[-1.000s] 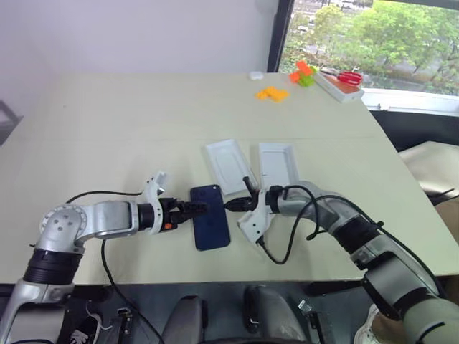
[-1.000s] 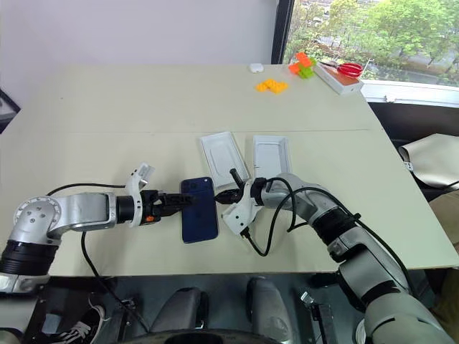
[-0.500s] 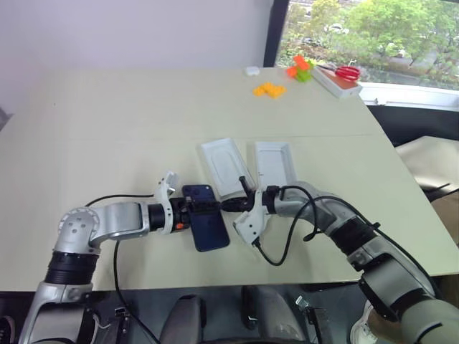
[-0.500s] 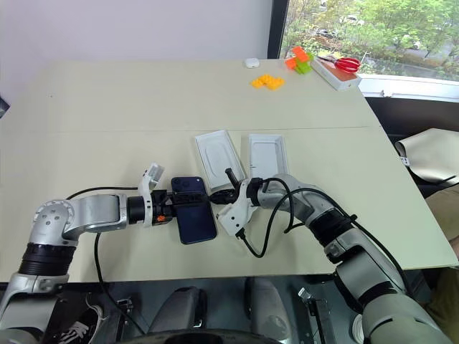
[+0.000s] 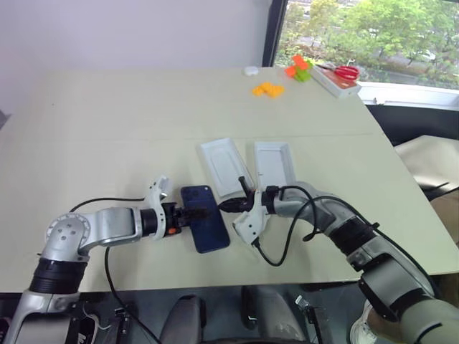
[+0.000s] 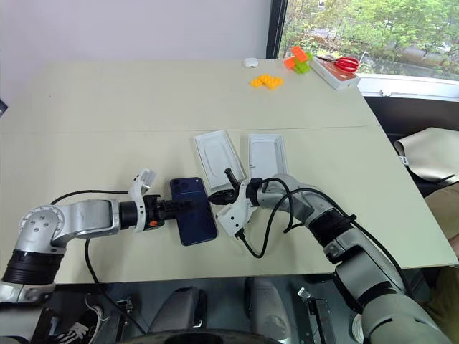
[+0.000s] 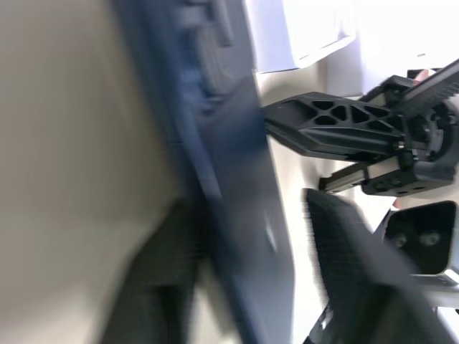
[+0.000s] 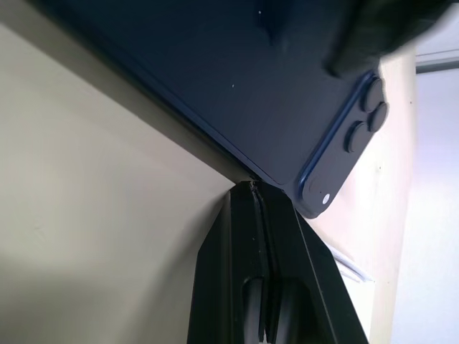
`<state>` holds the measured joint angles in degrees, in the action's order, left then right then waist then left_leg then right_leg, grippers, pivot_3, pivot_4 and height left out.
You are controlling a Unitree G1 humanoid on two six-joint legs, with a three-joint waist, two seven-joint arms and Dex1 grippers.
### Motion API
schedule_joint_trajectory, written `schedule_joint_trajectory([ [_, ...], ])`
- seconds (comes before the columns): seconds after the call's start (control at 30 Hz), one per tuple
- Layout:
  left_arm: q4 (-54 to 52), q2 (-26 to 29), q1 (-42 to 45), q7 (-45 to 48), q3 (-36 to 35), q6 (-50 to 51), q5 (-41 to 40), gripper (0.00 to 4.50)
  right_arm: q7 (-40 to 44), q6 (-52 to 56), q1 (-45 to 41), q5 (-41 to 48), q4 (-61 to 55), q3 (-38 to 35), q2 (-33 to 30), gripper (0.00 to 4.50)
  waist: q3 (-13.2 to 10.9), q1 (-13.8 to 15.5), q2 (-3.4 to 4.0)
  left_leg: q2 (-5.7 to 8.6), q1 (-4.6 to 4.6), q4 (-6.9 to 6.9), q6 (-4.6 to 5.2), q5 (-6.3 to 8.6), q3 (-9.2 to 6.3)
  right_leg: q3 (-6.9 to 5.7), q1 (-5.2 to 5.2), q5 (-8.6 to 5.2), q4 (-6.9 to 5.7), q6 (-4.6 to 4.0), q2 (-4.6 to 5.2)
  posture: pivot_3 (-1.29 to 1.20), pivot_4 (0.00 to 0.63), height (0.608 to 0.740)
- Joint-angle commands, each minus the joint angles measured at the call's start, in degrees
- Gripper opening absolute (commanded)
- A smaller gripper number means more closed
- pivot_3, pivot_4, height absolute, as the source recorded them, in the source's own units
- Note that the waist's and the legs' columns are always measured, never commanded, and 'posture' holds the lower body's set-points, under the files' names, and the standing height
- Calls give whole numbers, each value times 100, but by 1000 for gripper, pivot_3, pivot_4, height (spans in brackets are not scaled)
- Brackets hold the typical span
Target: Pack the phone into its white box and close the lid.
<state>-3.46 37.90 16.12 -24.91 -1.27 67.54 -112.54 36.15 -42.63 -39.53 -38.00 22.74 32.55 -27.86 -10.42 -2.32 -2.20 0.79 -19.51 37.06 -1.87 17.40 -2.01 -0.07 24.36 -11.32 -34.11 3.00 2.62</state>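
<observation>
Near the surface's (image 5: pixel 107 122) front edge, I have the left hand (image 5: pixel 192 213) closing around the phone's (image 5: pixel 206 227) left edge, while the clenched right hand (image 5: pixel 224 206) props its right edge so it tilts up. The box (image 5: pixel 275 162) waits just beyond.

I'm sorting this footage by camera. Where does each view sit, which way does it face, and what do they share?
Left eye view: on the head, looking forward and down over the table; both arms show.
Right eye view: the same, from slightly to the side.
Left wrist view: along the left gripper, its jaws either side of the phone.
Right wrist view: along the right gripper, jaws shut at the phone's edge.
Shared: all four show the phone; the left wrist view also catches the right gripper.
</observation>
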Motion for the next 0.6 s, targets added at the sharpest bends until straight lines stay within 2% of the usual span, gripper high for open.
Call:
schedule_joint_trajectory([
  [0.03, -147, -49, -43, 125, -205, -78, -46, 149, 36, 15, 149, -51, -14, 181, 44, 0, 4, 17, -8, 0, 0, 0, 0, 0, 0, -1, 0, 0, 0, -1, 0, 0, 150, 740],
  [0.07, -150, -40, -89, 195, -277, -74, -46, 42, 42, 29, 164, -39, -25, 177, 42, 0, 3, 9, -6, 1, 1, 1, 0, 0, 0, -2, -1, 0, 0, -1, 0, 0, 150, 740],
  [0.27, -100, 156, -310, 757, -625, 80, -46, 42, 82, 80, 217, 60, -106, 126, 8, 0, 0, -2, -5, -3, 1, -1, 0, 0, 1, -1, 1, -4, -2, 3, -4, 0, 150, 740],
  [0.43, 76, 473, -323, 1317, -795, 292, -46, 42, 621, 418, 363, 825, -304, -81, -43, 0, -9, 15, 0, 0, -4, -1, 2, 1, 1, -2, 5, -3, -1, 0, -3, 0, 150, 740],
  [0.53, 593, 562, -279, 2117, -1303, 552, -46, 42, 1699, 1848, 805, 2822, -1269, -517, 50, 0, -22, 35, 4, 7, -19, 0, 8, 4, 0, -3, 16, -2, -1, -1, -2, 0, 150, 740],
  [0.57, 684, 612, -291, 2229, -1364, 597, -46, 0, 1932, 2255, 891, 3240, -1534, -614, 72, 551, -26, 41, 6, 7, -30, 2, 10, 5, -2, -5, 25, -2, -1, -1, -2, 0, 150, 740],
  [0.6, 723, 659, -302, 2274, -1365, 621, -46, 0, 2061, 2511, 934, 3429, -1704, -666, 78, 908, -28, 46, 9, 6, -61, 8, 10, 5, -7, -7, 51, 0, -4, 0, 3, 0, 150, 740],
])
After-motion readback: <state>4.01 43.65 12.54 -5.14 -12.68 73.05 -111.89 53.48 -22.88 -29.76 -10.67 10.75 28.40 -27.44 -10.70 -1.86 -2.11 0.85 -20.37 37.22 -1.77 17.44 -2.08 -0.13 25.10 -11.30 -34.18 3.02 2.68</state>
